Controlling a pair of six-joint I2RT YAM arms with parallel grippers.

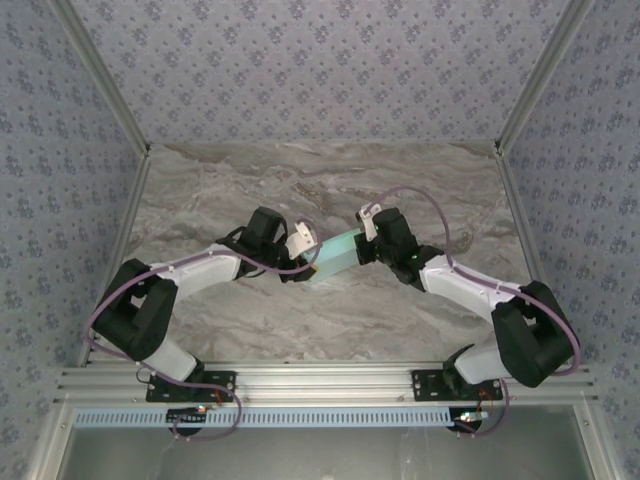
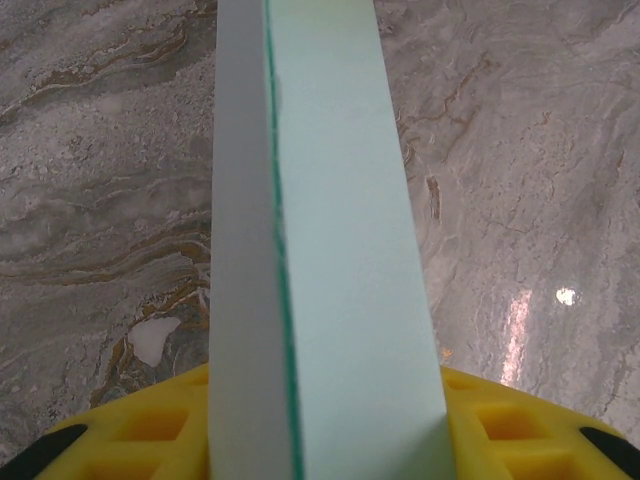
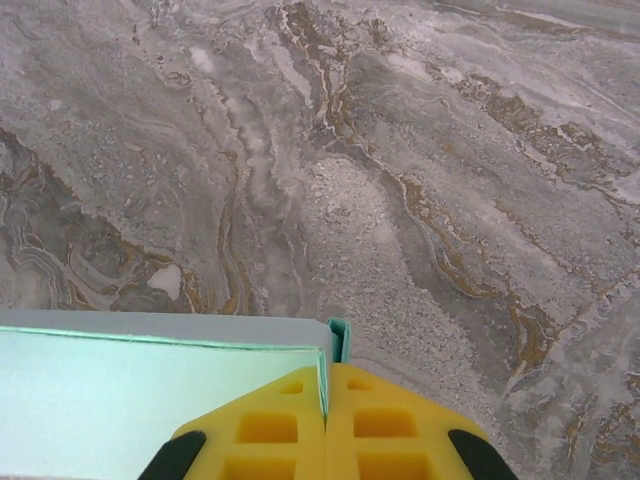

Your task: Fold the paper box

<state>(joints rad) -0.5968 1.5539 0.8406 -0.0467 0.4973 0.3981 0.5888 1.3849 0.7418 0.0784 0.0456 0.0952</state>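
The paper box point(image 1: 336, 259) is a pale turquoise rectangular box held between both arms above the marble table point(image 1: 320, 190). My left gripper point(image 1: 306, 251) grips its left end. In the left wrist view the box point(image 2: 340, 250) runs straight away from the camera, with the left gripper point(image 2: 325, 410) shut on it and yellow fingers point(image 2: 150, 425) on both sides. My right gripper point(image 1: 364, 244) holds the right end. In the right wrist view its yellow fingers point(image 3: 270, 430) are pressed together on a thin end flap of the box point(image 3: 150, 380), so the right gripper point(image 3: 326, 385) is shut.
Patterned walls enclose the table on three sides, with aluminium posts point(image 1: 520, 100) at the back corners. An aluminium rail point(image 1: 320, 380) runs along the near edge where both arm bases are bolted. Bare marble lies behind and in front of the box.
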